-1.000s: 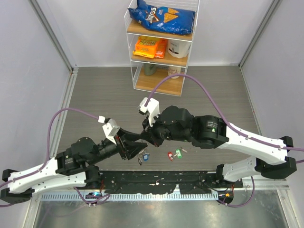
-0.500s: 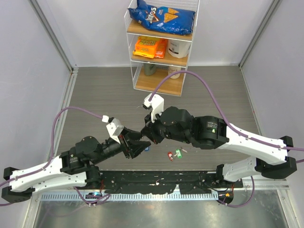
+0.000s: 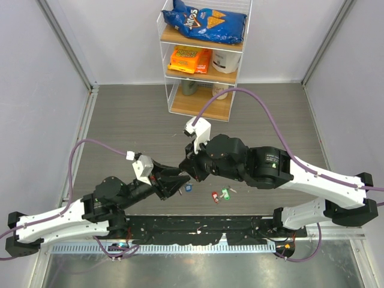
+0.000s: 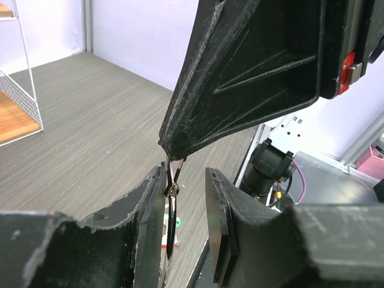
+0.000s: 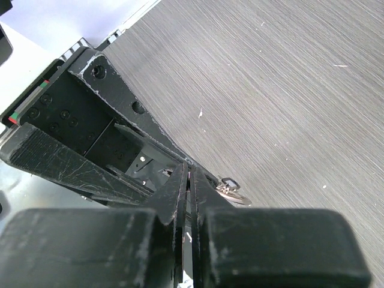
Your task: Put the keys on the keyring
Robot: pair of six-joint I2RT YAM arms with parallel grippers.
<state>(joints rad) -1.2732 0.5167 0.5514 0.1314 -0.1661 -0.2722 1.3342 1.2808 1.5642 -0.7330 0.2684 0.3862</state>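
The keyring [image 4: 171, 216] hangs edge-on from the tip of my right gripper [image 4: 171, 150], which is shut on its top wire. It hangs inside my left gripper [image 4: 186, 180], close against one finger [image 4: 153, 198], with a clear gap to the other, so the left jaws are open. In the top view both grippers meet over the table's middle, left [image 3: 177, 182] and right [image 3: 186, 173], and a blue key [image 3: 188, 188] dangles just below them. In the right wrist view the shut fingers [image 5: 189, 174] show the ring [image 5: 235, 193] past their tip. Red [image 3: 215, 197] and green [image 3: 225, 193] keys lie on the table.
A clear shelf unit [image 3: 204, 90] with snack bags stands at the back middle. A black rail [image 3: 198, 231] runs along the near edge between the arm bases. Grey walls close in both sides.
My left gripper has shifted slightly and its jaws have narrowed around the hanging ring. The blue key has stayed off the table with the ring. The right gripper has stayed shut.
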